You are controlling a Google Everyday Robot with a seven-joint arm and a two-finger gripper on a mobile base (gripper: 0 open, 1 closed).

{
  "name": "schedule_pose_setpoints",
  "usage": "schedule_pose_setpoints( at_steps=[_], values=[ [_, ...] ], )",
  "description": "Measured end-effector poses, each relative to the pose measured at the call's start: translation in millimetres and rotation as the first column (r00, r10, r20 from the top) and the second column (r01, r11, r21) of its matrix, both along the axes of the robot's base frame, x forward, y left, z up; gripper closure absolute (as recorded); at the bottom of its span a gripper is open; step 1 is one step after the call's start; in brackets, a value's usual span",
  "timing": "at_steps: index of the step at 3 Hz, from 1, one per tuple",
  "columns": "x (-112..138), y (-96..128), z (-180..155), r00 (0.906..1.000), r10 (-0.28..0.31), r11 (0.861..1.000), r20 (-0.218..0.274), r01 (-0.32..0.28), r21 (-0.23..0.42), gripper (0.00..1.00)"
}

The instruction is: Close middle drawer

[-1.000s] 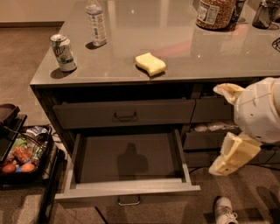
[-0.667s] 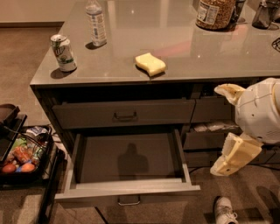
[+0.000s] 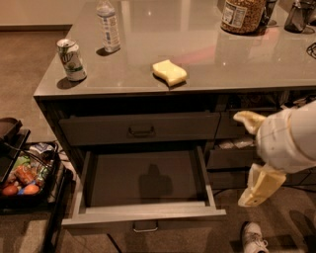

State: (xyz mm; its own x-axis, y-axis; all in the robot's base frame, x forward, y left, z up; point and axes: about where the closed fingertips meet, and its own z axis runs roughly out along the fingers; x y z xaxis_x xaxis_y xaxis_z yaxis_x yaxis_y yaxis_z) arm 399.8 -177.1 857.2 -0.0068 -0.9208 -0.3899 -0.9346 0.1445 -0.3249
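The middle drawer (image 3: 143, 217) stands pulled far out under the counter. Its dark inner floor (image 3: 143, 178) is bare, its side rims are paler grey, and its small metal pull handle (image 3: 145, 227) shows at the lower front edge. Above it sits the top drawer front (image 3: 140, 127) with its own handle. My gripper (image 3: 241, 159) is to the right of the open drawer, level with its right rim and apart from it. Its two pale yellow fingers (image 3: 260, 185) are spread wide with nothing between them.
On the grey counter (image 3: 197, 44) stand a soda can (image 3: 71, 59), a water bottle (image 3: 108, 27), a yellow sponge (image 3: 169, 72) and a jar (image 3: 242, 15). A black basket of snacks (image 3: 22, 175) is at the left. A shoe (image 3: 254, 237) is on the floor at the right.
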Motion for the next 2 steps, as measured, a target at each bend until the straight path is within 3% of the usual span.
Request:
schedule_pose_setpoints(
  at_steps=[1, 2],
  values=[
    [0.9, -16.7, -60.6, 0.9993, 0.036, 0.998, 0.004, -0.036, 0.048, 0.00],
    [-1.3, -19.8, -113.6, 0.9977, 0.061, 0.986, 0.031, -0.065, 0.154, 0.00]
  ],
)
